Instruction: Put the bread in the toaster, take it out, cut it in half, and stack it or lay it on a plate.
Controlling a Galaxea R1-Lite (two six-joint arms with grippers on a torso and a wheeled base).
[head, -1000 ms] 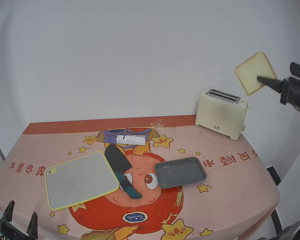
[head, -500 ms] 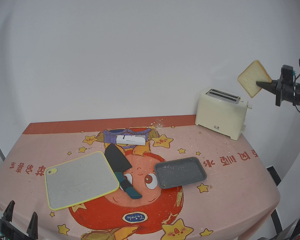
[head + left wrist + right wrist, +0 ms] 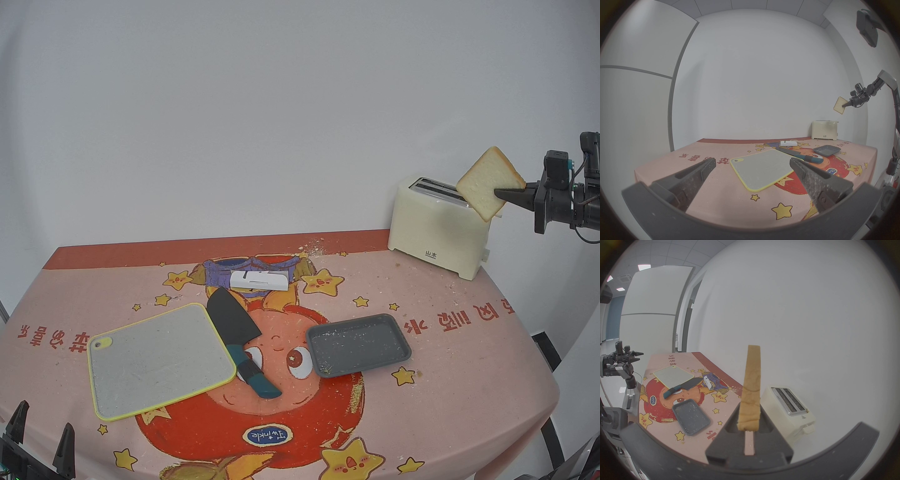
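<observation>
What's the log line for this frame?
step: bread to toaster | right gripper: shut on bread, above toaster, not inserted | left gripper: open, by table edge | knife, cutting board, tray: on table

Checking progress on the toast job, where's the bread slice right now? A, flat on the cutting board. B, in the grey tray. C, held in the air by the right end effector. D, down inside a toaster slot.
C: the right end effector pinches the bread by its edge, up in the air near the toaster, whose slots are empty.
</observation>
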